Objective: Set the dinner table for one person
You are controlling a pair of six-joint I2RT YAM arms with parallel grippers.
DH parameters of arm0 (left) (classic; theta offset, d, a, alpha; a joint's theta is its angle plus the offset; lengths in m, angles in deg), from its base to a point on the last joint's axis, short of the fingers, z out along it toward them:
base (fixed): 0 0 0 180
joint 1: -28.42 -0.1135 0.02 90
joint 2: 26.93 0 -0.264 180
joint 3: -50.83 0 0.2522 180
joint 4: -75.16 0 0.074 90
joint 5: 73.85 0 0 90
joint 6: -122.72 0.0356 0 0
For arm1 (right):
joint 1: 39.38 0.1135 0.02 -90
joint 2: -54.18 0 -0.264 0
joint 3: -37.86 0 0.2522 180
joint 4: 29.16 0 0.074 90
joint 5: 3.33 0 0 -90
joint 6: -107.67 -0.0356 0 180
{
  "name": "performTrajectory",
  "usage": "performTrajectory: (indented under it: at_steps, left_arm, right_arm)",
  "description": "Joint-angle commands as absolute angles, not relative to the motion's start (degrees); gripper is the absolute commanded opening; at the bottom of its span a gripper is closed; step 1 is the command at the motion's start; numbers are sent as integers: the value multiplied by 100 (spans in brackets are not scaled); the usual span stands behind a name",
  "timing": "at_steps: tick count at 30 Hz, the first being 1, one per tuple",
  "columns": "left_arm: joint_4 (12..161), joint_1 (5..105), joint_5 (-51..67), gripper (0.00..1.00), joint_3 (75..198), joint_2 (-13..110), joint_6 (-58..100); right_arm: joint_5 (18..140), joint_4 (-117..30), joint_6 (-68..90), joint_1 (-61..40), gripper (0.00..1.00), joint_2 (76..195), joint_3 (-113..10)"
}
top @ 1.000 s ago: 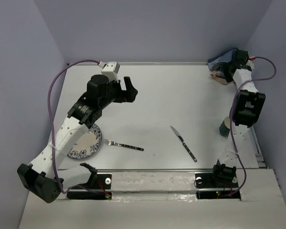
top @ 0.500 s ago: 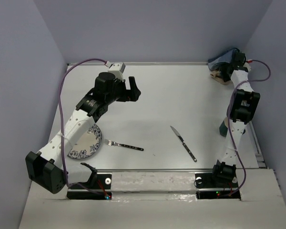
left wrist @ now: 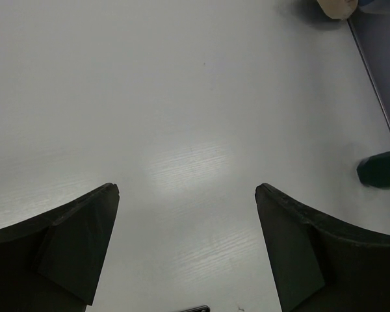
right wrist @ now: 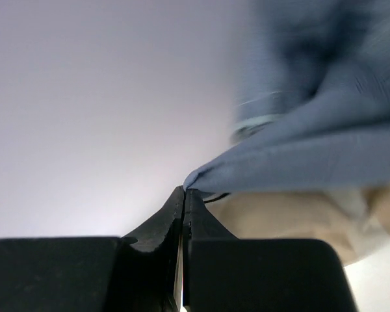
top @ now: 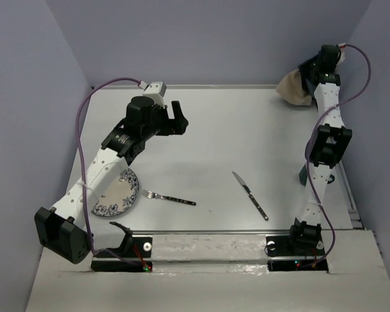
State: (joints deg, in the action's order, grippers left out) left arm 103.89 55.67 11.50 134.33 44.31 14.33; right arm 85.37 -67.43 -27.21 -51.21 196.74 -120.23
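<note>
The dinner table (top: 247, 130) is the large white tabletop. A blue-and-beige cloth placemat (top: 292, 88) hangs bunched above its far right corner, and my right gripper (top: 315, 65) is shut on it. In the right wrist view the jaws (right wrist: 184, 190) pinch a blue fold of the cloth (right wrist: 312, 156) at their tips. My left gripper (top: 180, 117) hovers open over the far left of the table; its view shows bare tabletop between its fingers (left wrist: 187, 192). A patterned plate (top: 120, 195), a fork (top: 172, 198) and a knife (top: 250, 195) lie near the front.
A dark green cup (top: 305, 174) stands at the right, partly behind the right arm, and shows at the edge of the left wrist view (left wrist: 382, 169). Purple walls close in the table on three sides. A metal rail (top: 214, 232) runs along the near edge.
The right gripper closed on the placemat and rose, lifting the cloth off the far right corner. The left arm shifted slightly toward the back, its gripper still open.
</note>
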Motion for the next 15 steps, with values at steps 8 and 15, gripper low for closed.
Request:
performTrajectory:
  at_steps: [8,15]
  left_arm:
    - [10632,5224,2211,97,13913,3829,1409]
    - [10992,5136,3187,97,14202,3583,1444]
  right_arm:
    - [6084,-3616,-3242,-4369,0,17363,-12269]
    - [5144,-2666,-2849,-2993,0,16186,-9548]
